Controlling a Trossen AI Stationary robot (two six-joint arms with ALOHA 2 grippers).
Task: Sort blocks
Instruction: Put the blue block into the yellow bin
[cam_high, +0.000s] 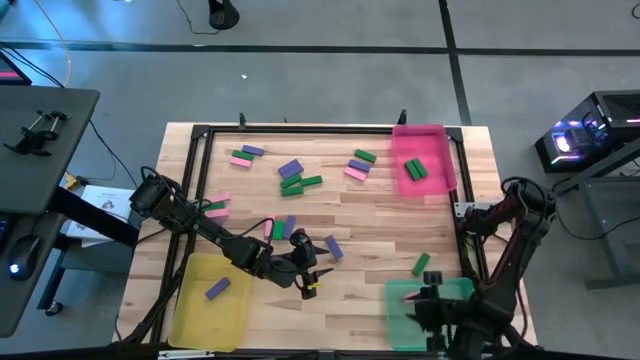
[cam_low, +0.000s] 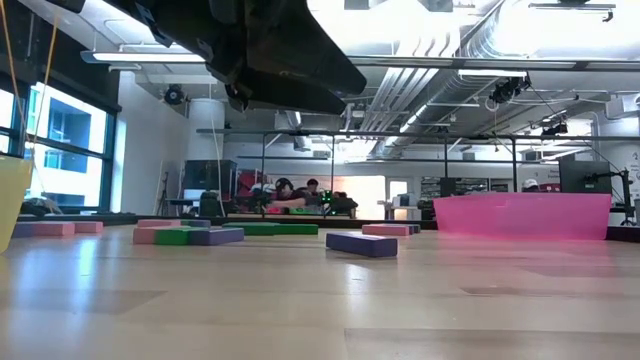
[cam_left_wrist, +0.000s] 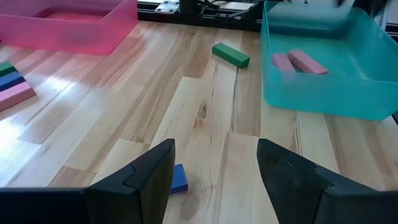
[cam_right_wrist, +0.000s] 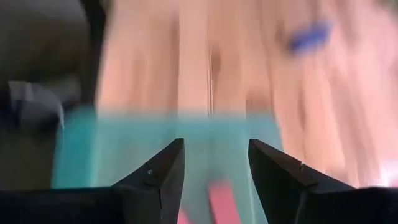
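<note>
The blocks (cam_high: 291, 178) lie scattered over the far half of the table, with a purple one (cam_high: 333, 247) near the middle, a green one (cam_high: 421, 263) just beyond the green tray (cam_high: 398, 318), one purple in the yellow tray (cam_high: 192, 318) and two green in the pink tray (cam_high: 440, 147). The left gripper (cam_high: 312, 276) hangs well above the table's middle, released and empty, a blue-purple block (cam_left_wrist: 178, 179) just by its left finger. The right gripper (cam_right_wrist: 212, 168) hovers spread over the green tray, which holds pink blocks (cam_left_wrist: 300, 61). The likely slip is the left finger nudging the block aside instead of straddling it, or colours landing in mismatched trays. The table (cam_high: 380, 215) is pale wood planking inside a black frame; beyond is an open workshop with desks, monitors and seated people.
</note>
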